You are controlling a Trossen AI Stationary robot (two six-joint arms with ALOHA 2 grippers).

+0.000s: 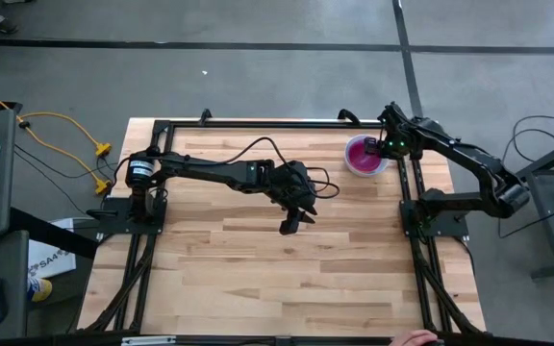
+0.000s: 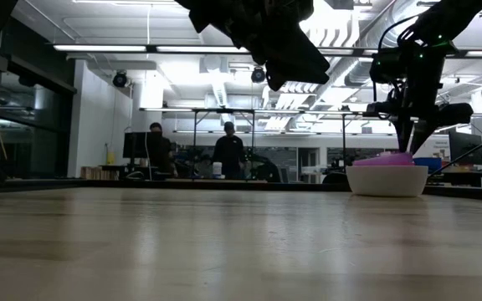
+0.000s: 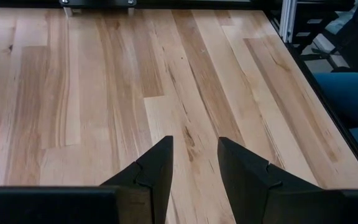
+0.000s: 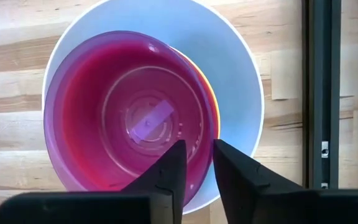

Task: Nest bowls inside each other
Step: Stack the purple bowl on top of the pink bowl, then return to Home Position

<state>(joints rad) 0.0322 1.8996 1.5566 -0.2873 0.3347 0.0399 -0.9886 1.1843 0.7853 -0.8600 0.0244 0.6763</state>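
Purple-magenta bowl point(image 4: 126, 115) beneath parted right claw point(image 4: 196, 163).

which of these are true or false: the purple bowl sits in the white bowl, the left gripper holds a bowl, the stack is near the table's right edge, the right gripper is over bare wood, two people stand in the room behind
1. The purple bowl sits inside the white bowl. True.
2. The left gripper holds a bowl. False: it is open and empty above bare wood of the table.
3. The stack is near the table's right edge. True.
4. The right gripper is over bare wood. False: it is over the stacked bowls.
5. Two people stand in the room behind the table. True.
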